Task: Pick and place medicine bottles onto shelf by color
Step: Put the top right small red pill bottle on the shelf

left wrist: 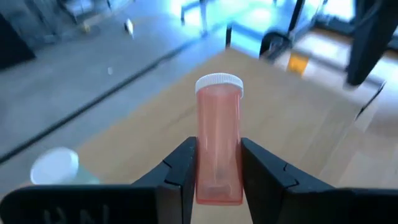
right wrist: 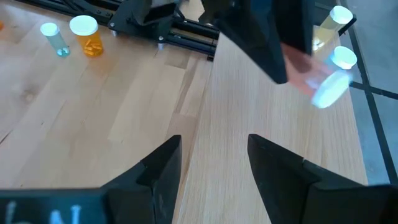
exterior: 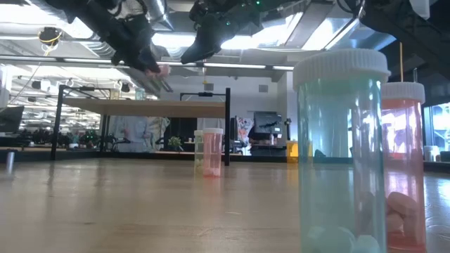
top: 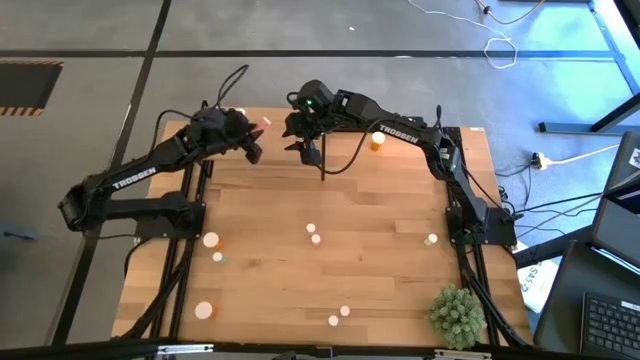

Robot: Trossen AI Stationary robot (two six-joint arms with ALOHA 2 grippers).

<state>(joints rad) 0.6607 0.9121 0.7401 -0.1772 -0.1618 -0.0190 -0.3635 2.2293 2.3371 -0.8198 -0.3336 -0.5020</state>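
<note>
My left gripper [top: 256, 143] hovers over the table's far left part, shut on a reddish medicine bottle [left wrist: 217, 118] with a white cap. My right gripper [right wrist: 214, 146] hangs open and empty above the table's far middle [top: 310, 150]. The right wrist view shows the left gripper's bottle [right wrist: 317, 81] blurred. The shelf [exterior: 140, 107], a light wooden platform on black posts, stands at the far side in the low view. Other medicine bottles stand upright on the table: an orange one [top: 377, 140] at the far right, several more [top: 314, 234] across the middle and near part. My left gripper pinches the reddish bottle's body near its bottom end [left wrist: 217, 177] between its two fingers [left wrist: 183, 168]. The bottle lies along the fingers, its cap [left wrist: 219, 83] pointing away from the gripper. The fingers slant gently downward, and the bottle is lifted clear of the wood.
A spiky green plant ball [top: 458, 315] sits at the near right corner. A pale green bottle [exterior: 344, 154] and a reddish one [exterior: 404, 161] stand close to the low camera. A white-capped bottle [left wrist: 56, 167] stands just beside the left gripper. Two white-capped bottles stand in the table's middle.
</note>
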